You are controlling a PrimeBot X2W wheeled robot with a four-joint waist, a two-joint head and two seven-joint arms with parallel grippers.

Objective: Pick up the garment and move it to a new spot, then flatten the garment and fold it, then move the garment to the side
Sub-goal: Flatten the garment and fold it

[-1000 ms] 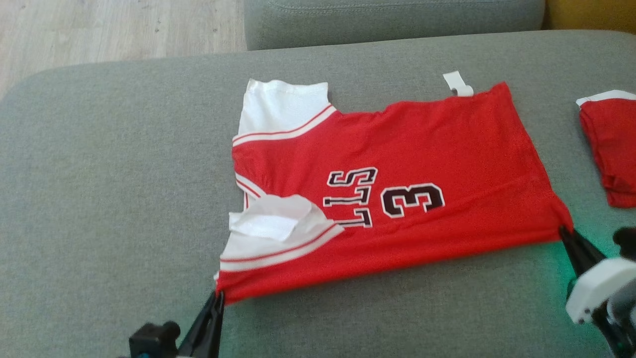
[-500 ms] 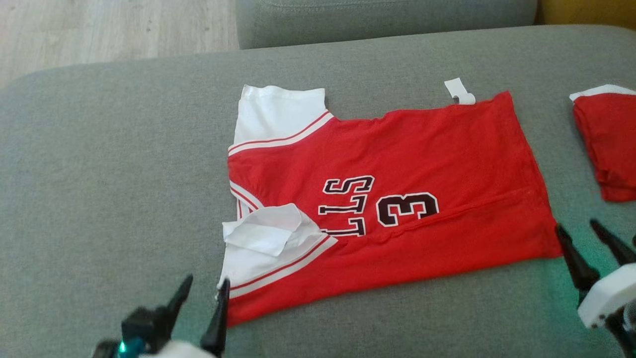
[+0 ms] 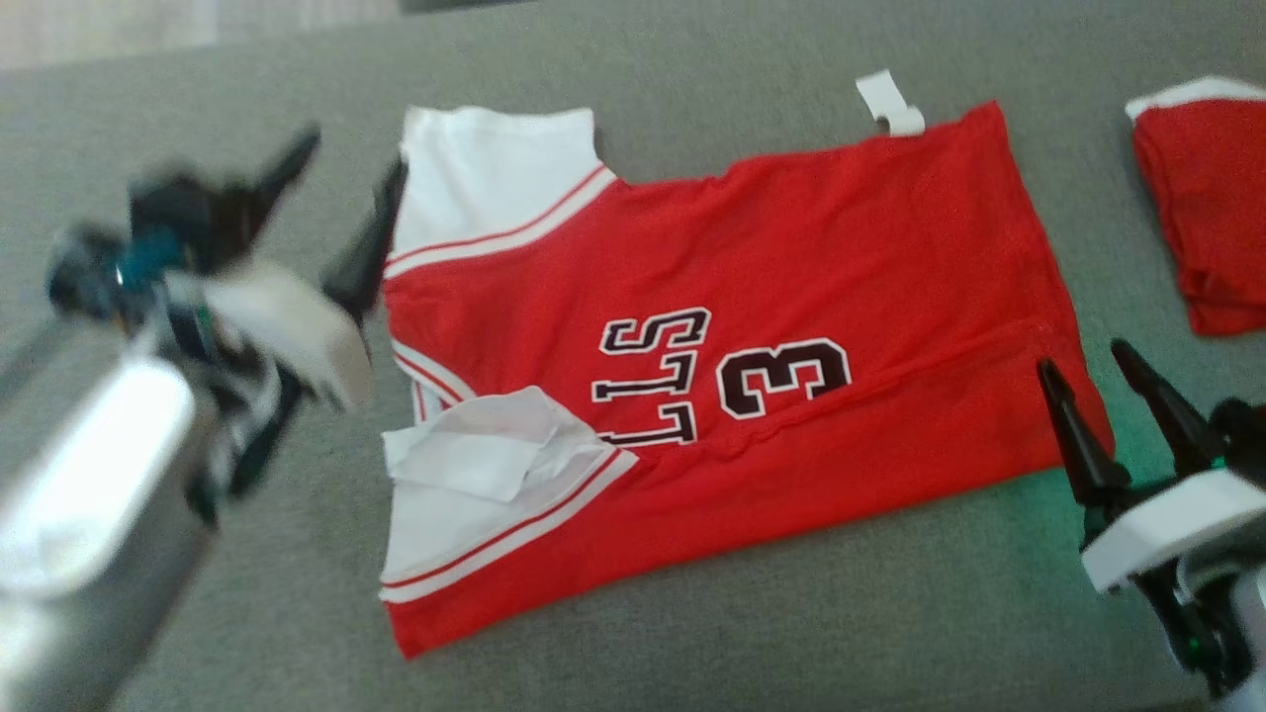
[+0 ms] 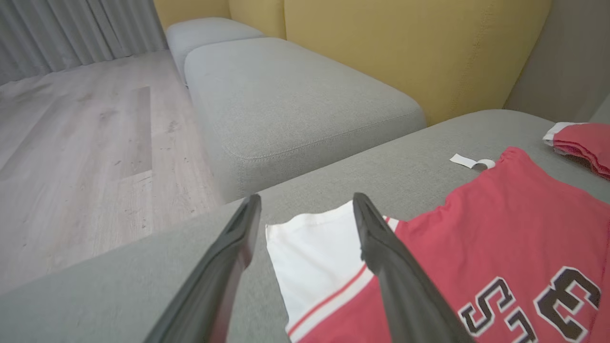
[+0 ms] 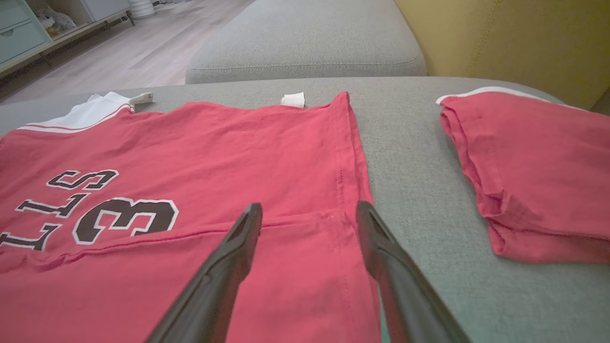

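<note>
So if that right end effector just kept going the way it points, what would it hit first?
Probably the red jersey: the open right end effector aims at its hem corner, so it would press cloth onto the grey cushion. Its height above is unclear.

Red fabric jersey (image 3: 791, 247), white sleeves, red-striped white bands, black lettering edged white, against the grey woven sofa cushion (image 3: 692, 633). Just right of the black-fingered right pincer (image 3: 1080, 354), a smaller red cloth bundle (image 3: 1207, 218) edged white.
</note>
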